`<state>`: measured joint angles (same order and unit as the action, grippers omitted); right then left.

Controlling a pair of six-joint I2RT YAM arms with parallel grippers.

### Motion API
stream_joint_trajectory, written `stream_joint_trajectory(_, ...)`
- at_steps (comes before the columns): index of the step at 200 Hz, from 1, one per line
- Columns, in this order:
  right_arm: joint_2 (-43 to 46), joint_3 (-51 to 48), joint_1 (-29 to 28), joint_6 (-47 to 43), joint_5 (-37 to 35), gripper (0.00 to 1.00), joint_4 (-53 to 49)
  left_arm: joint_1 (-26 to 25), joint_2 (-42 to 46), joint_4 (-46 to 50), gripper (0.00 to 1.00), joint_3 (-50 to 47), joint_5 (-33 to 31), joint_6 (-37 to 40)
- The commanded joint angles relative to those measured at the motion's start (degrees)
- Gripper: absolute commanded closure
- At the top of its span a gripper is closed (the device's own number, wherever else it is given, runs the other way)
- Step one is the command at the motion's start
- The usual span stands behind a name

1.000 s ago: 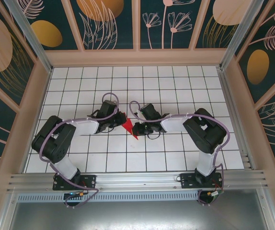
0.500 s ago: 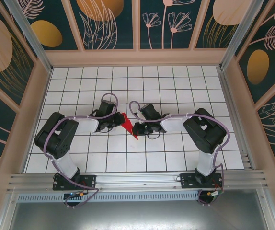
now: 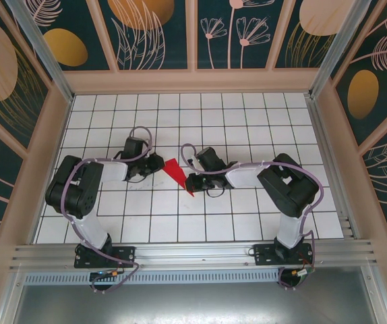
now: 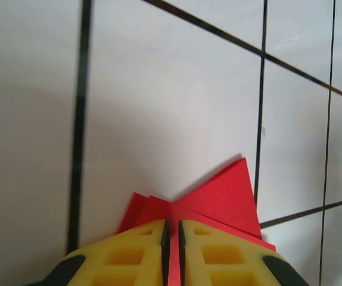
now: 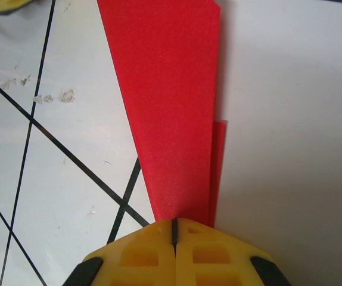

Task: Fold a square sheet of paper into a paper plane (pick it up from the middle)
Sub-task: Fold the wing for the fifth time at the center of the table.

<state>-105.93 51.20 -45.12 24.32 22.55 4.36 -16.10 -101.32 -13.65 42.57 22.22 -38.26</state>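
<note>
Arms both reach in low over the middle of the bench (image 3: 247,121), elbows swung outward, wrists pointing at each other. Your left hand (image 4: 172,229) is closing on the wide tail of the paper plane (image 3: 176,174), and your right hand (image 5: 174,226) is pinched tight on its narrow end. The plane spans between them; can't tell if it touches the tiles.

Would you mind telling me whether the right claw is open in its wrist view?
No, the right claw is closed, its yellow tips pressed together on the narrow end of the paper plane.
</note>
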Motion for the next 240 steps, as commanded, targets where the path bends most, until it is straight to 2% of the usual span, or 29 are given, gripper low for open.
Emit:
stream_joint_trajectory(1,-6.4,-4.1,-1.4,-1.1,-7.5,1.0,-12.0,4.4,-1.8,1.8,0.84,0.8,-6.2,3.9)
stream_joint_trajectory(38,-6.4,-3.2,-1.7,-0.9,-7.1,1.0,-12.1,4.9,2.8,3.4,0.9,1.5,-5.8,5.8)
stream_joint_trajectory(68,-6.9,-2.6,-1.9,-0.8,-6.7,1.0,-12.4,4.4,11.7,1.3,0.95,-2.3,-1.8,3.1)
stream_joint_trajectory(105,-7.8,-2.0,-2.0,-0.3,-6.7,1.0,-12.9,0.1,18.0,-3.2,1.0,-7.9,1.6,-2.4)
stream_joint_trajectory(137,-8.2,-1.5,-2.2,-0.1,-6.9,1.0,-13.5,-4.7,16.6,-5.9,1.0,-8.9,1.6,-7.2)
stream_joint_trajectory(184,-8.6,-1.2,-2.4,0.6,-7.6,1.0,-14.4,-10.0,9.5,-12.7,1.0,-9.8,3.5,-11.9)
stream_joint_trajectory(214,-8.9,-0.8,-2.5,0.7,-7.7,1.0,-14.9,-11.4,5.0,-17.2,1.0,-9.8,6.2,-13.7)
stream_joint_trajectory(240,-9.0,-1.0,-2.5,0.7,-8.0,1.0,-15.3,-11.5,2.0,-16.8,1.0,-10.0,5.0,-12.8)
